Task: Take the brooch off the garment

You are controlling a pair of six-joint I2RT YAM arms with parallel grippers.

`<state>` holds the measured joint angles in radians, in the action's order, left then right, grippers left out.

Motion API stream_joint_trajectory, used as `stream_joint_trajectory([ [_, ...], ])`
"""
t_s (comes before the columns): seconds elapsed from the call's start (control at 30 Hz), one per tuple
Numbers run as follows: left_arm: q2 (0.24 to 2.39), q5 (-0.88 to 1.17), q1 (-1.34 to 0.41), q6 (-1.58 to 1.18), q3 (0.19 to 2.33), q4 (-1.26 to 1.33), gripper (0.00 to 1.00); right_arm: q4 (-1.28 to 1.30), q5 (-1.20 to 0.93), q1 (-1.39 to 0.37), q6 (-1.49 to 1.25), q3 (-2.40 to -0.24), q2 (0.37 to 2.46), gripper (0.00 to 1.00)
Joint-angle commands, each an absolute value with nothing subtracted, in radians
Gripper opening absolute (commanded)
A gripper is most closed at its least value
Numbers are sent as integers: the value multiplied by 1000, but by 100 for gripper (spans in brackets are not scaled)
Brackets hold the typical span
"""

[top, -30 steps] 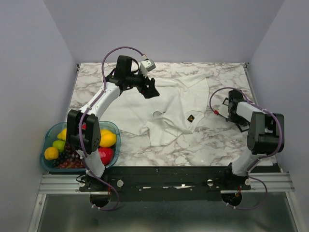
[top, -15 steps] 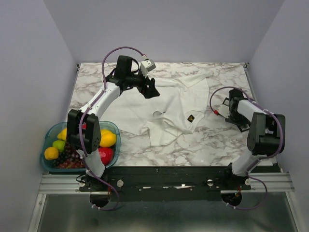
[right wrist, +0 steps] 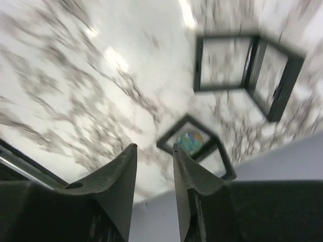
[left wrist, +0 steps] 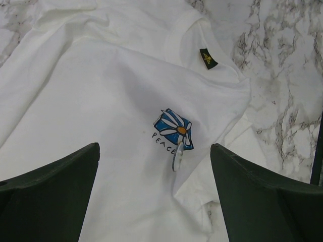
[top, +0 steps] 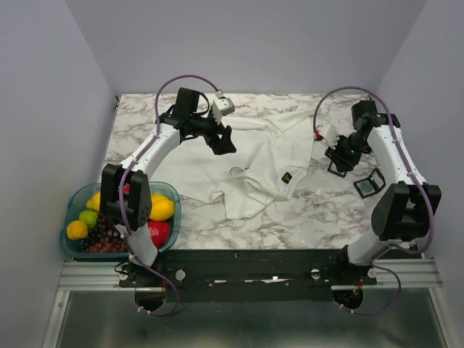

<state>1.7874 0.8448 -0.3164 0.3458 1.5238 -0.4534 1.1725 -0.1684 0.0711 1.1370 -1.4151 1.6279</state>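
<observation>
The garment (top: 250,156), a white short-sleeved shirt, lies spread on the marble table, with its dark diamond logo (top: 286,176) at the right. The brooch (top: 237,171) sits on its chest. In the left wrist view the brooch (left wrist: 177,132) is a white flower on blue with a yellow centre, and a thin round edge hangs below it. My left gripper (top: 222,139) hovers over the shirt, open wide, and the brooch lies well below and beyond its fingers (left wrist: 154,146). My right gripper (top: 339,154) hangs above the table right of the shirt, jaws narrowly apart and empty (right wrist: 154,147).
A black square frame (top: 370,185) holding a blue-green item lies at the right; it also shows in the blurred right wrist view (right wrist: 194,143). Another black frame (right wrist: 247,65) lies near it. A teal bowl (top: 75,197) of fruit stands at the front left.
My right arm has lifted off the table near the right edge and swung back and left, uncovering the frame with the blue-green item. My left gripper has shifted slightly.
</observation>
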Motion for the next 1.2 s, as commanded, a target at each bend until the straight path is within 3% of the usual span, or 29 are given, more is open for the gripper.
stream_joint_trajectory([
  [0.0,1767,845,-319,494,1506,-622,98,1450,-584,-39,1180,-1545,1626,43],
  [0.23,1810,847,-314,600,1485,-781,86,1095,-751,-166,938,-1672,1655,33],
  [0.37,1856,873,-302,635,1479,-835,70,996,-801,-193,810,-1776,1738,32],
  [0.6,1939,928,-301,586,1496,-752,61,891,-801,-235,666,-1755,1790,31],
  [1.17,2043,983,-328,514,1520,-640,54,845,-721,-258,640,-1669,1772,31],
])
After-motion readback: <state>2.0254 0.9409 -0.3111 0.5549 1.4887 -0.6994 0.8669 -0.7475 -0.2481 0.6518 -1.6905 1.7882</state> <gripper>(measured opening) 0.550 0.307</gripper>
